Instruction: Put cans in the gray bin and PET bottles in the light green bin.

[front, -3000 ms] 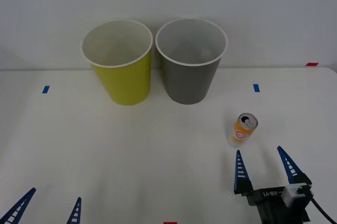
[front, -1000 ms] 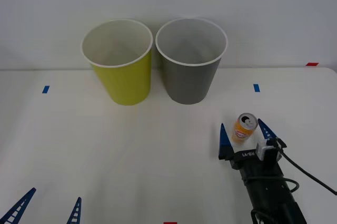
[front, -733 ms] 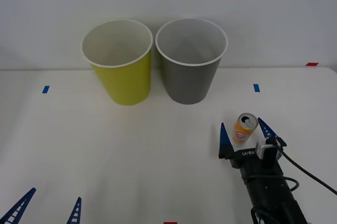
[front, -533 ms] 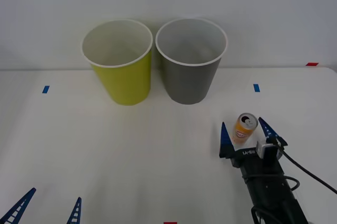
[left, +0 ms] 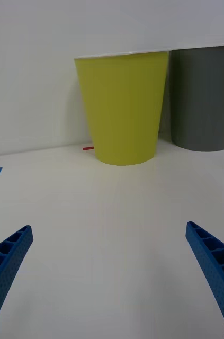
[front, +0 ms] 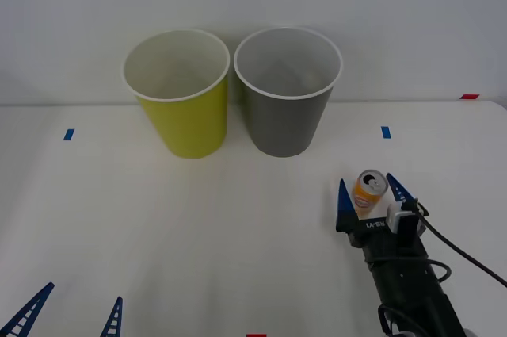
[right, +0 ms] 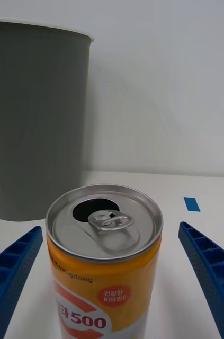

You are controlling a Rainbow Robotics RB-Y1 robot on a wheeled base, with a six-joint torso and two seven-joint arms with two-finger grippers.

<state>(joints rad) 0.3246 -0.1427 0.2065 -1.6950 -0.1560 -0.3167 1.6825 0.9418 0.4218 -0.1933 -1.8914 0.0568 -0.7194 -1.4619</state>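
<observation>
An upright orange and white can [front: 369,192] with a silver pull-tab top stands on the white table, right of centre and in front of the gray bin [front: 287,91]. My right gripper [front: 370,198] is open around the can, one blue finger on each side. In the right wrist view the can [right: 104,265] stands between the fingers [right: 11,270] with a small gap on both sides, and the gray bin [right: 32,122] rises behind it. The light green bin [front: 178,91] stands left of the gray one. My left gripper [front: 71,317] rests open at the near left edge.
Both bins stand side by side against the back wall, also seen in the left wrist view as the light green bin [left: 125,106] and the gray bin [left: 204,98]. Blue tape marks [front: 69,134] [front: 386,132] and a red mark [front: 469,97] lie on the table.
My right gripper moved forward until its fingers came around the can, and the fingers have since narrowed slightly. The can, the bins and the left arm have stayed still.
</observation>
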